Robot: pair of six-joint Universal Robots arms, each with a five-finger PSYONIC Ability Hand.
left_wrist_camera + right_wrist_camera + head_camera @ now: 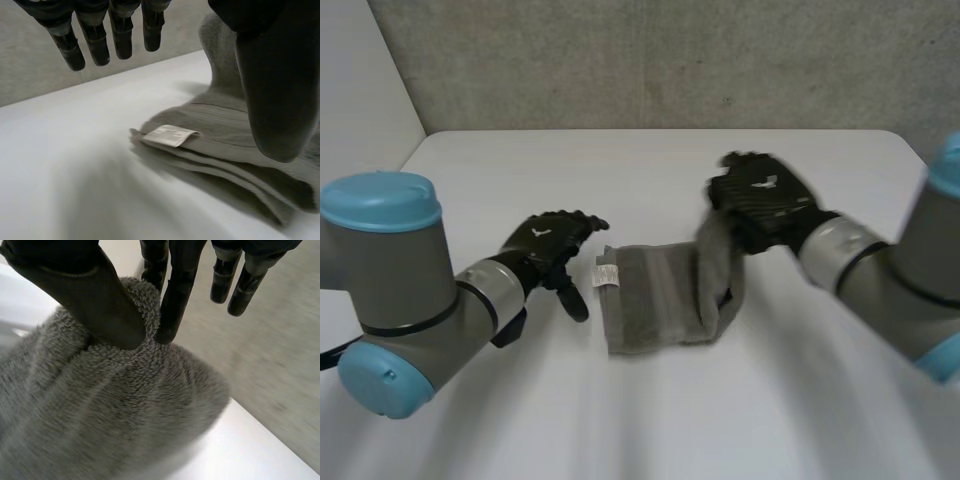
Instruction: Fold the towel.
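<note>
Head view high; wrists near towel (655,300)

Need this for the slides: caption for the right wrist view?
The right robot hand pinches a bunch of grey towel between thumb and finger above the white table.

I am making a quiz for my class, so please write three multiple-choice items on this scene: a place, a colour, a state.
1. Where is the white label of the towel? A. at the edge nearest the left hand. B. under the right hand. C. hidden inside the fold.
2. What colour is the towel? A. blue. B. grey. C. red.
3. What is the right hand doing? A. resting open. B. shut on nothing. C. pinching a lifted part of the towel.
Answers: 1A, it lies at the edge facing that hand; 2B, grey in all views; 3C, thumb and finger nip the cloth.
</note>
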